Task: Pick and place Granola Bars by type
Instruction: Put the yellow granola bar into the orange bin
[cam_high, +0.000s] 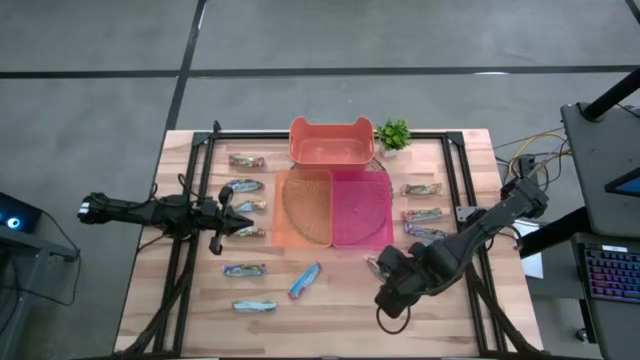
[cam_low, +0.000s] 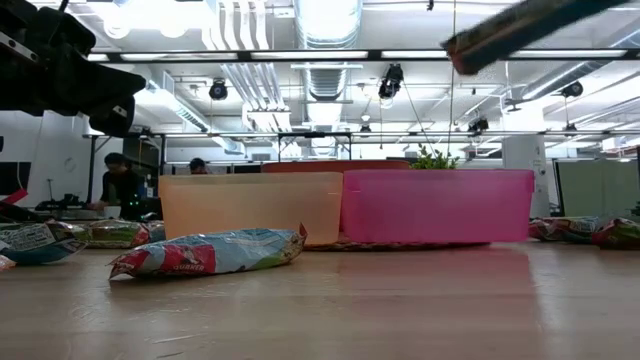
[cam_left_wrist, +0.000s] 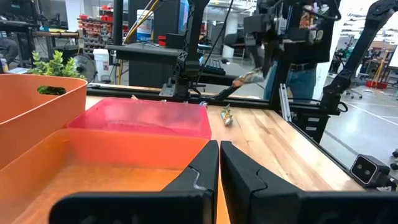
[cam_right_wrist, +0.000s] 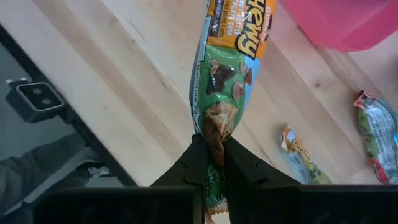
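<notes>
Several granola bars in shiny wrappers lie flat on the wooden table: a group on the left (cam_high: 247, 232) and three on the right (cam_high: 422, 214). My right gripper (cam_high: 378, 265) hangs above the table's near middle, in front of the pink bin (cam_high: 360, 207), shut on a green-and-orange granola bar (cam_right_wrist: 227, 68). In the low view that bar (cam_low: 520, 25) shows high above the table. My left gripper (cam_high: 240, 215) waits shut and level at the left side of the orange bin (cam_high: 305, 207), holding nothing. My right gripper pinches the bar's body near one end between its two fingers (cam_right_wrist: 194, 163). The fingers come from above, pointing steeply down. The bar extends from the fingertips along their line, slanted, and is lifted clear of the table.
A coral bin (cam_high: 325, 142) stands at the far edge with a small green plant (cam_high: 393, 133) beside it. The orange and pink bins sit side by side at the centre. A blue bar (cam_high: 305, 281) lies near the front middle. Black frame rails (cam_high: 190, 240) run along both table sides.
</notes>
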